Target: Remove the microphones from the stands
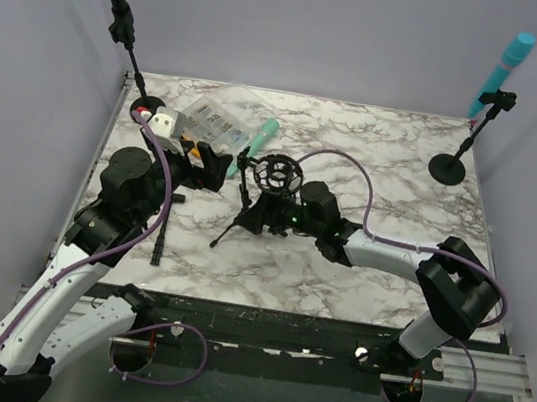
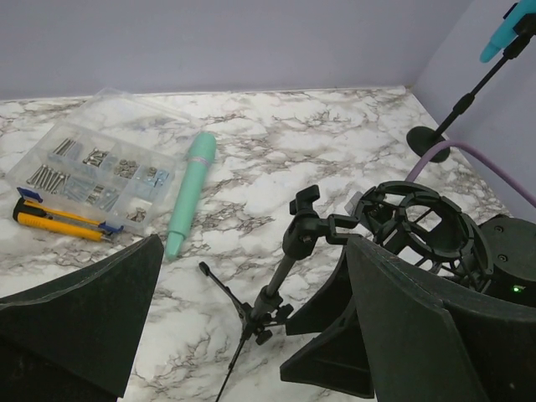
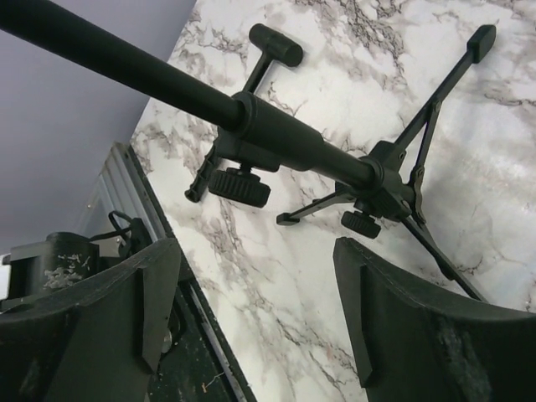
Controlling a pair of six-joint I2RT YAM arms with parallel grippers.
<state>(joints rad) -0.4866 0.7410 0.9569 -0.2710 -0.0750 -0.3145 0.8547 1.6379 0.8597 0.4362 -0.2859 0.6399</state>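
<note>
The teal microphone (image 1: 263,137) lies flat on the surface (image 1: 398,210), just beside the clear box of screws (image 2: 92,172) and apart from the small tripod stand (image 1: 244,216). The ring cradle (image 2: 414,222) at the top of that stand is empty, so I judge the microphone is already out and the job is close to done.

My left fingers (image 2: 92,310) are spread wide with nothing between them but a view of the stand's post. My right fingers (image 3: 402,327) are apart as well. The stand's black tube crosses the gap between them, low near the tripod legs, and I see neither finger pressing on it, so nothing is held on that side.

If I need the microphone again, what counts is this: it sits ahead of the left fingers and off to their left, beyond the stand. Its long axis runs away from me toward the back wall, slanted a little, with the wider end farther off. The left arm is clearly nearer, since the right is down at the stand's base on the far side.
</note>
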